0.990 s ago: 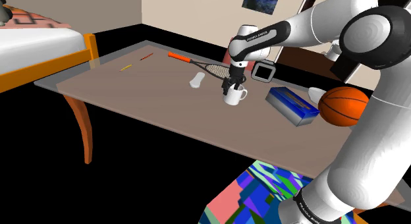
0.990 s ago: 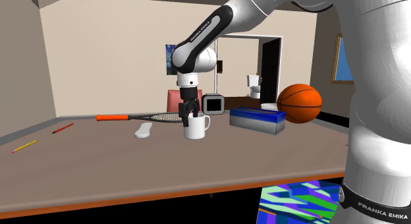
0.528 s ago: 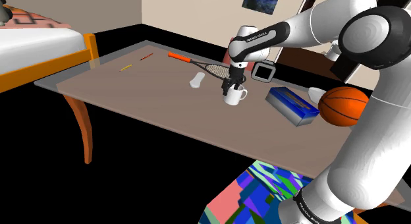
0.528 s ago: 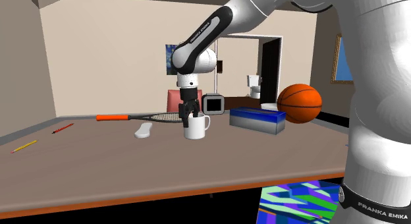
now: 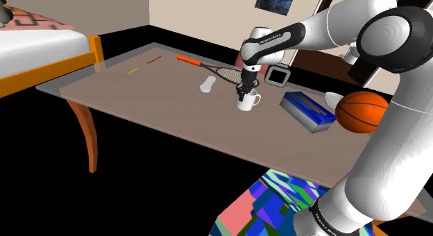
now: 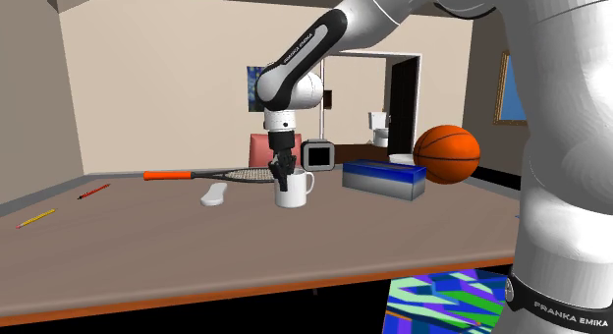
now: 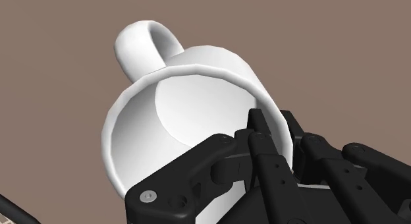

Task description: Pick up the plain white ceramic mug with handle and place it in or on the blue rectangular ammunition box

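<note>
While the gripper (image 6: 283, 177) clamps shut on the rim of one white mug (image 5: 247, 100) at mid-table (image 5: 139, 96), nearby stand one blue box (image 5: 309, 111), one basketball (image 5: 364, 111) beyond it, one tennis racket (image 5: 211, 68) behind the mug, and two pencils (image 5: 132, 71) well apart.

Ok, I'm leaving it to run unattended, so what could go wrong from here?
1. The gripper pinches the mug at just one spot of its rim, across from the handle, so the mug may tilt or slip when lifted.
2. The basketball sits close beside the blue box; the arm or mug may nudge it and set it rolling.
</note>
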Robot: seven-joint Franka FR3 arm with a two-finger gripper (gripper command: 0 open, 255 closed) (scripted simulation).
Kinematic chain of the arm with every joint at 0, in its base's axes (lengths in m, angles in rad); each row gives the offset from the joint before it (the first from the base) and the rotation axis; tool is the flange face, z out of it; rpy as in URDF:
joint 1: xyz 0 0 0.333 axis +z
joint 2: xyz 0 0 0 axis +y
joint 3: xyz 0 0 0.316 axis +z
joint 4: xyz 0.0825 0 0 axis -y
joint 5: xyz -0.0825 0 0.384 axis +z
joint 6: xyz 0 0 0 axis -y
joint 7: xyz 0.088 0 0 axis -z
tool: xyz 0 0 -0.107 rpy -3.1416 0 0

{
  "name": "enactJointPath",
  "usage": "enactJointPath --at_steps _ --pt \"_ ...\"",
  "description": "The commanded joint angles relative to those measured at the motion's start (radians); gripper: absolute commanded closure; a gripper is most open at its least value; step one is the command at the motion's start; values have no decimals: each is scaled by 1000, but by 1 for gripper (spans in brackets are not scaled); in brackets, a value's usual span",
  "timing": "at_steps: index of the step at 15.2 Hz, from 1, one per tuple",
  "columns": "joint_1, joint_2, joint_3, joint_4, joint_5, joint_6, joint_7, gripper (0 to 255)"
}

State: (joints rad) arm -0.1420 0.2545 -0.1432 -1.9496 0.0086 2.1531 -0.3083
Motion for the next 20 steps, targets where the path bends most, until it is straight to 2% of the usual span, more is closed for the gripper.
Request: enactJointPath --at_steps 1,20 --pt "0 0 0 0 0 0 0 255" --pt "4 -90 -3 130 -14 -219 5 255"
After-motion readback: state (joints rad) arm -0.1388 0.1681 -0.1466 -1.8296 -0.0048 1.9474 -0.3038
